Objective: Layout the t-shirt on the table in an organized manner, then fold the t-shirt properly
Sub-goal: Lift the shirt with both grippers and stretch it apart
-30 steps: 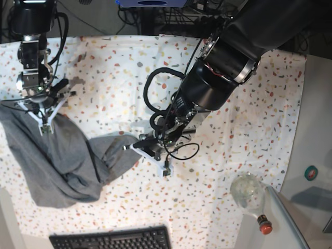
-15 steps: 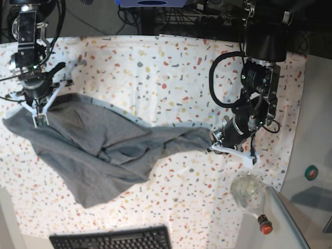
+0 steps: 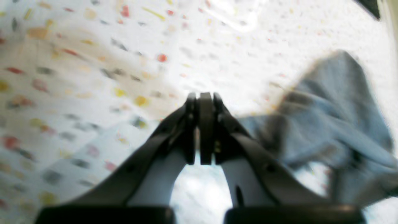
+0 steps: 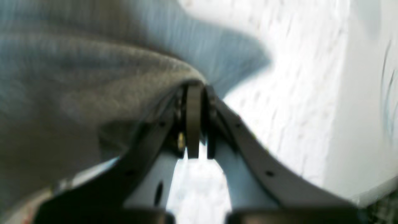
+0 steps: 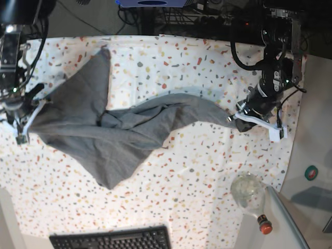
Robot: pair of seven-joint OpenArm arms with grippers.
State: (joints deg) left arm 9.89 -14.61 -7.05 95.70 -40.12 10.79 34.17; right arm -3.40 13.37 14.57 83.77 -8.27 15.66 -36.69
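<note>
Overhead, a wide flat table (image 5: pixel 207 171) under a white cloth flecked red, yellow and grey, filling most of the base view. Across it, a plain heather-grey knit t-shirt (image 5: pixel 98 129), stretched in a long uneven band from the table's left edge nearly to its right edge, with one flap reaching toward the far-left corner and a pointed flap sagging toward the near edge. Bunched and creased in the middle, tapering to a thin tail on the right. Only from the base view: a clear glass bottle with a red cap (image 5: pixel 251 199) lying at the near-right corner, and a black keyboard (image 5: pixel 111 239) at the near edge.

At the left edge, the right gripper (image 5: pixel 22 124), pinching the shirt's end; from its wrist camera, jaws pressed together with grey knit (image 4: pixel 93 77) draped over and into the tips (image 4: pixel 194 93), a detail lost from above. Plain white ledge (image 4: pixel 363 109) also visible beside the cloth in that close view.

Near the right edge, the left gripper (image 5: pixel 254 122), at the shirt's thin tail. From its wrist camera, jaws closed tight (image 3: pixel 201 102), blurred grey cloth (image 3: pixel 335 124) lying off to one side; fabric between the tips not discernible there.
</note>
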